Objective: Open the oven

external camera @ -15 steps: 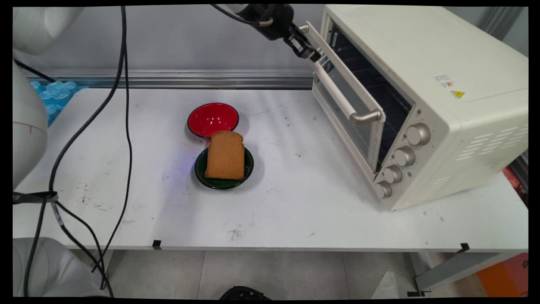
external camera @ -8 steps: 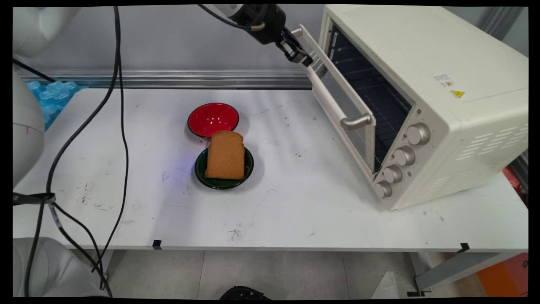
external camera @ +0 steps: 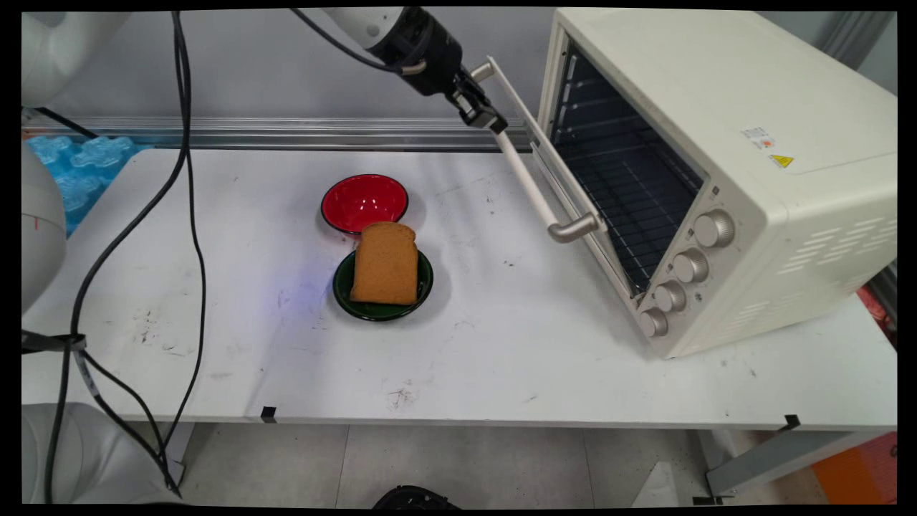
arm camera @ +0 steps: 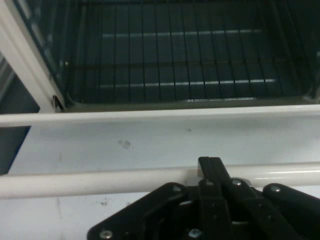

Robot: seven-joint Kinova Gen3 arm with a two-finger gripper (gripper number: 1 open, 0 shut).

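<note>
My black gripper point(external camera: 486, 118) is shut on the far end of the cream bar handle point(external camera: 528, 184) of the toaster oven's door point(external camera: 557, 170). The cream oven point(external camera: 723, 136) stands at the table's right, its door tilted roughly halfway down. In the hand view the handle point(arm camera: 100, 181) crosses the picture just above my gripper point(arm camera: 212, 172), with a strip of white table top, the door's edge and the dark wire rack point(arm camera: 185, 55) beyond. Mid-table, a slice of brown bread point(external camera: 385, 264) lies on a dark green plate point(external camera: 380, 309), touching an empty red bowl point(external camera: 364, 202).
Black cables point(external camera: 190, 215) hang down over the table's left side. A blue lumpy object point(external camera: 71, 161) lies off the table's back left corner. Four knobs point(external camera: 691, 265) run down the oven's front right. A metal rail point(external camera: 286, 132) lines the wall.
The gripper has moved left and down with the handle in it, and the oven door has swung from slightly ajar to roughly half open, showing the rack inside.
</note>
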